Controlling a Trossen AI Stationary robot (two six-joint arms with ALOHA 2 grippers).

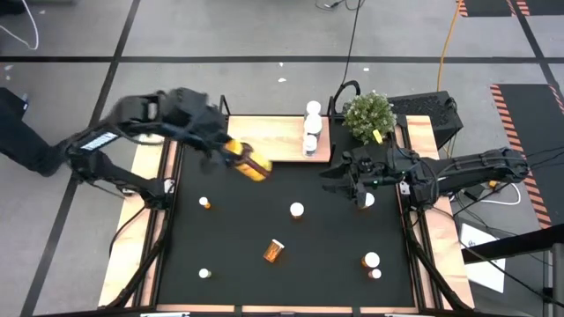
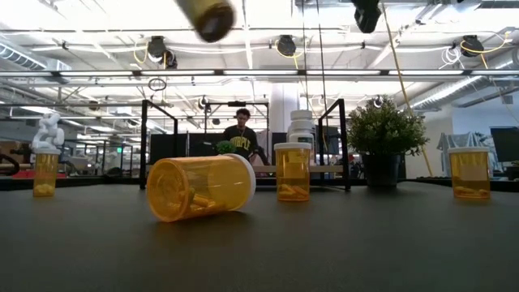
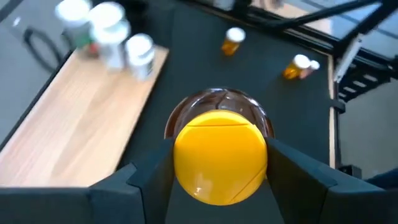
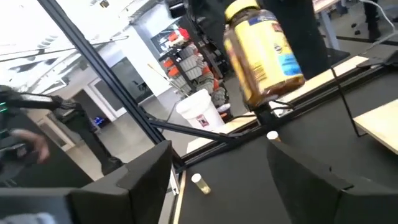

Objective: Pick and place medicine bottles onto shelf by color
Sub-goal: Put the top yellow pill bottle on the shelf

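The left end effector (image 3: pixel 219 163) is clamped on the yellow-lidded jar (image 1: pixel 248 161), held above the shelf's (image 1: pixel 282 136) near edge. The right end effector (image 1: pixel 330 179) hangs with its fingers apart, empty.

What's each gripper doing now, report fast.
Left gripper: closed on the large amber yellow-lidded jar, above the light-wood shelf edge.
Right gripper: open, empty.

Two dark, jointed, cabled arms
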